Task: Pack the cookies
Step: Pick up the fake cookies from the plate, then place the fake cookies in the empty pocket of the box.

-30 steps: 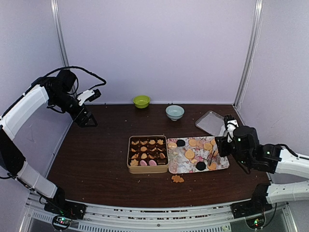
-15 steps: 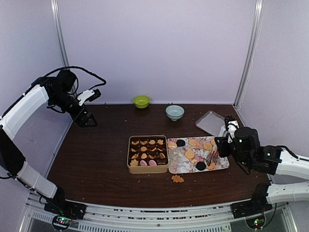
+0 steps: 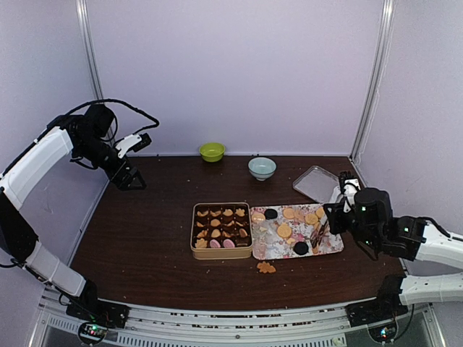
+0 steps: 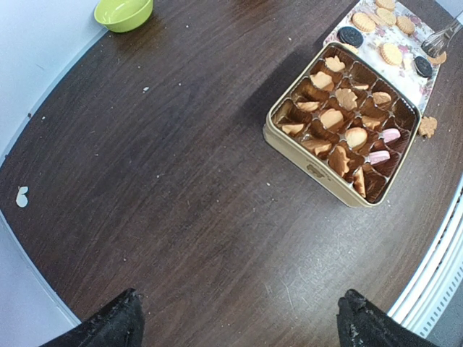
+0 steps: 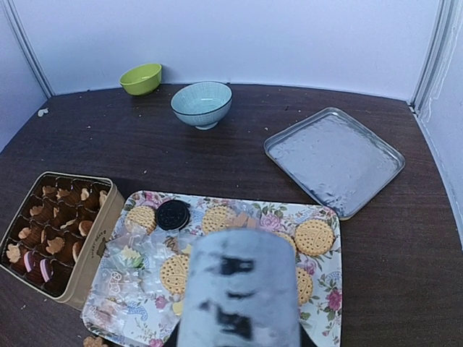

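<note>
Right claw point(image 3: 327, 217) gripping tongs point(image 4: 440, 40) over the cookies point(image 3: 284, 230) at center-right, left claw point(image 4: 239, 325) hanging released; a crooked squeeze could crumble one.

A dark brown wooden table point(image 3: 145, 238) is enclosed by plain pale lilac walls point(image 3: 231, 72) at 9, 12 and 3 o'clock. Light metal posts point(image 3: 372, 79) are set in the corners at 11 and 1 o'clock. A metal rail point(image 3: 239, 323) is fixed along the 6 o'clock edge. Everything is evenly, softly lit.
</note>
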